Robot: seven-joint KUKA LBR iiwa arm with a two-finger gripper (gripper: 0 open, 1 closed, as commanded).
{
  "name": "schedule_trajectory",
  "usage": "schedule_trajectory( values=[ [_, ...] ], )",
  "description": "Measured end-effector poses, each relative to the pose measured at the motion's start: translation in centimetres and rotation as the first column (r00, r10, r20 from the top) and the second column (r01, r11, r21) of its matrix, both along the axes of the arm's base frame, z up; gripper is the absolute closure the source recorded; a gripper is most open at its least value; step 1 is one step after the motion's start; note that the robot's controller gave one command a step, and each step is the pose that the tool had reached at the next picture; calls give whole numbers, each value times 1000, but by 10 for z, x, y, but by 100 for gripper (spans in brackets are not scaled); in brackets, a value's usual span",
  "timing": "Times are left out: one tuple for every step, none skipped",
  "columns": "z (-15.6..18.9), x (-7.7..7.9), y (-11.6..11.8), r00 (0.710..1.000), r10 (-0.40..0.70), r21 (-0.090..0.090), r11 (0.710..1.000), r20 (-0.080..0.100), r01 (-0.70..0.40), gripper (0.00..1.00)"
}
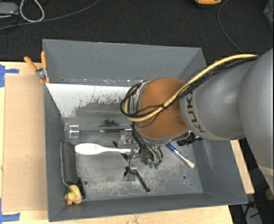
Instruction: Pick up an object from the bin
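Observation:
My gripper (137,161) hangs low over the middle of the bin floor, under the arm's orange cover. A white plastic spoon (94,149) lies to its left, bowl to the left, and its handle runs right up to the gripper. A thin black thing (141,181) lies on the floor just below the gripper. Whether the two touch I cannot tell. A blue and white pen (181,156) lies slanted close on the right.
A clear plastic cup (73,131) lies at the left by the sloping back wall. A long black roller-like thing (69,164) lies along the left wall, with a yellow rubber duck (73,195) at its near end. The arm covers the bin's right middle.

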State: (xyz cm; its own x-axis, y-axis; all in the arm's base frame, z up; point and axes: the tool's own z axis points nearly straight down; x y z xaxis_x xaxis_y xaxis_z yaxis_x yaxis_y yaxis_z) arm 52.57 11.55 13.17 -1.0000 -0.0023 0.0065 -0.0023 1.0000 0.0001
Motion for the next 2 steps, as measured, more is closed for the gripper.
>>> schedule_trajectory(
  values=[
    [2,2,-1,1000,-4,1,1000,5,4,0],
    [-40,48,58,986,-164,3,986,10,164,0]
  ],
)
